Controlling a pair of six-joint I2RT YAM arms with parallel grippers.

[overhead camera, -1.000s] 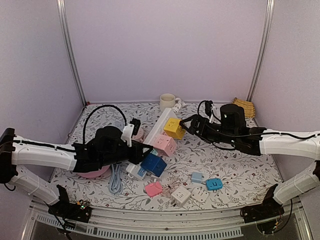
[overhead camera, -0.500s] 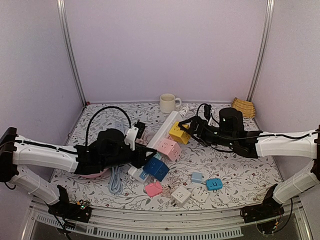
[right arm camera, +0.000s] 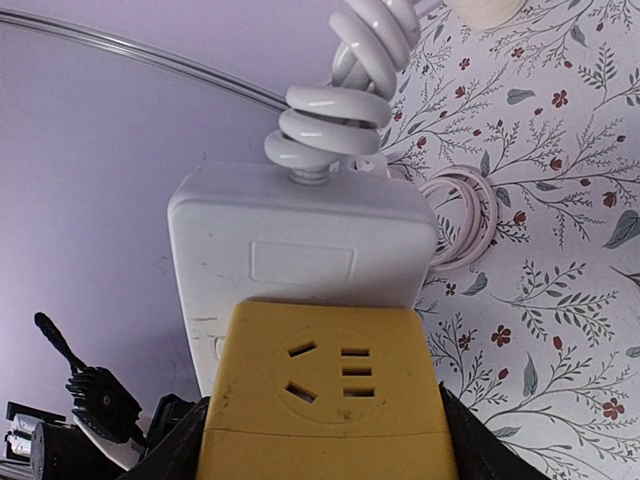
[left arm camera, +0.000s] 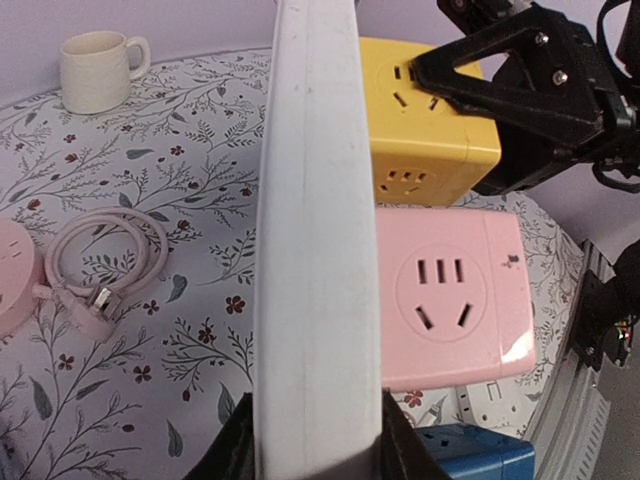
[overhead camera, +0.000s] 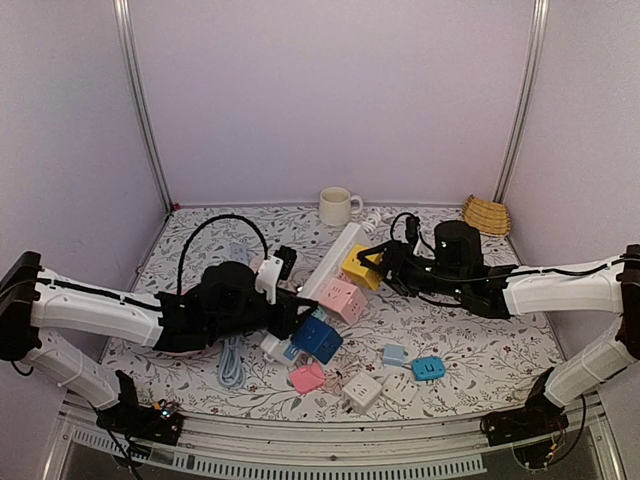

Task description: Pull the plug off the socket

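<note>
Clamping right fingers [left arm camera: 500,72] on yellow plug [right arm camera: 325,400]

power strip [left arm camera: 315,250]: we see hard white plastic, smooth, with a soft satin sheen.
yellow plug cube [right arm camera: 325,390]: smooth plastic that looks nearly matt to us.
pink socket cube [left arm camera: 450,300]: smooth plastic, glossier, with a bright highlight at its 5 o'clock corner.
coiled cord [right arm camera: 335,90]: we see a glossy white sheath, plastic or rubbery.
mug [overhead camera: 336,206], at 12 o'clock on the table: cream, glazed, with a low shine.
table cover [left arm camera: 180,200]: matt floral print, flat and smooth; we cannot tell cloth from vinyl.
basket [overhead camera: 485,213], at 2 o'clock: woven, rough, straw-like.
corner posts [overhead camera: 140,110]: pale metal with a dull shine.
</note>
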